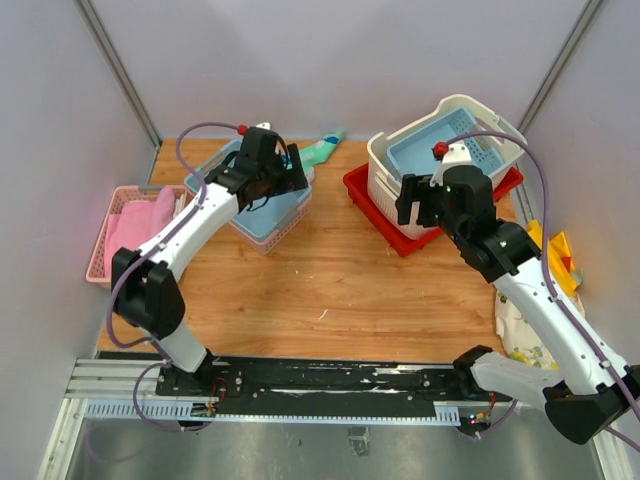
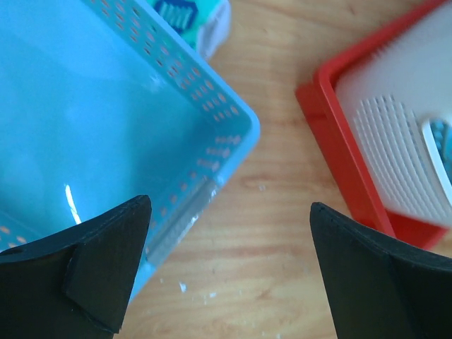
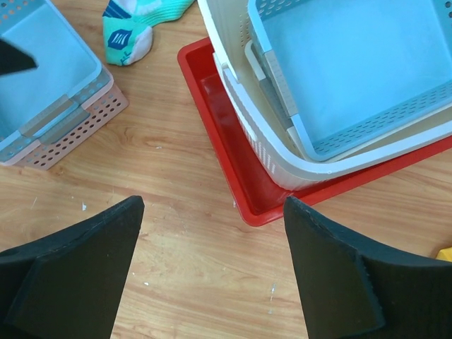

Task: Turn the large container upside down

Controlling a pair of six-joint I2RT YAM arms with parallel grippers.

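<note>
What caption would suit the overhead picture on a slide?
Open right gripper beside the large container, sitting open side up on a red tray, blue basket inside.

The left arm (image 1: 200, 225) and right arm (image 1: 545, 300) are white with black joints — purple cables (image 1: 205, 125), red knobs (image 1: 242, 129), black tool fingers (image 2: 106, 268).

On the wooden worktop (image 1: 330, 290) a blue basket (image 3: 49, 56) sits nested in a pink perforated basket (image 3: 85, 127), a teal sock (image 3: 131, 32) just behind, a red tray (image 3: 226, 152) well apart
</note>
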